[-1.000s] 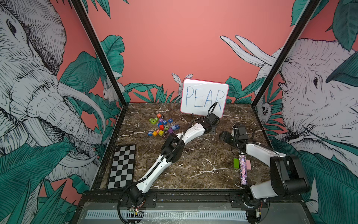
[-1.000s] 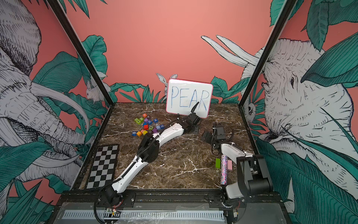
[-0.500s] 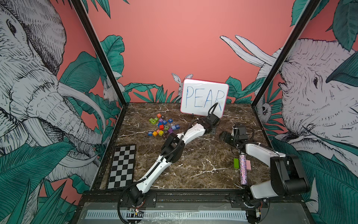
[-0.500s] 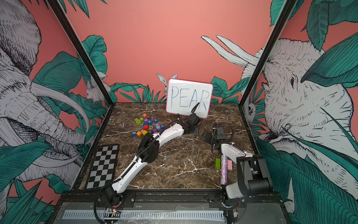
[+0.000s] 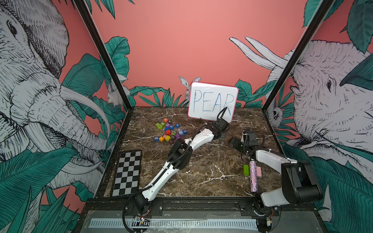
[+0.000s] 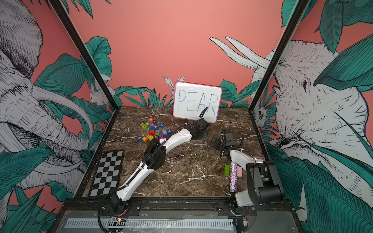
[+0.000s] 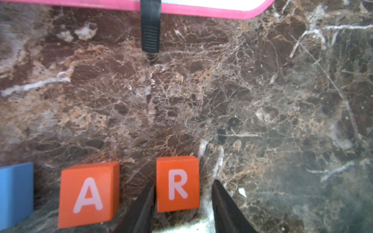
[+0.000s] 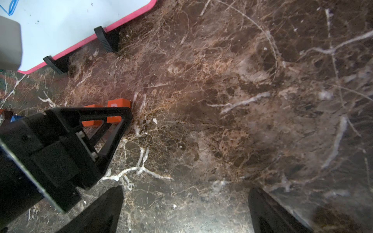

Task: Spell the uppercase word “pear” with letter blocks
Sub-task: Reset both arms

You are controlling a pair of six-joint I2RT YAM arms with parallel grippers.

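Straddling the orange-red cube marked with a white R (image 7: 177,183), the left gripper (image 7: 183,183) has one black finger (image 7: 145,201) against the cube's side and the other standing off it, so the jaws are apart and nothing is clamped. The right gripper (image 8: 185,209) gapes wide and empty over bare stone nearby. The R sits on the table at the end of the row, just beside the orange A cube (image 7: 88,193), with a blue cube (image 7: 16,193) on the A's other side. This looks like final placement of the R: square it to the A, match the gaps, then lift straight off, since smooth, sharp-edged painted cubes likely skid on the glossy brown veined marble tabletop (image 7: 201,100). Farther back stands the pink-rimmed whiteboard (image 7: 201,10) on a black ribbed clip (image 7: 150,30).
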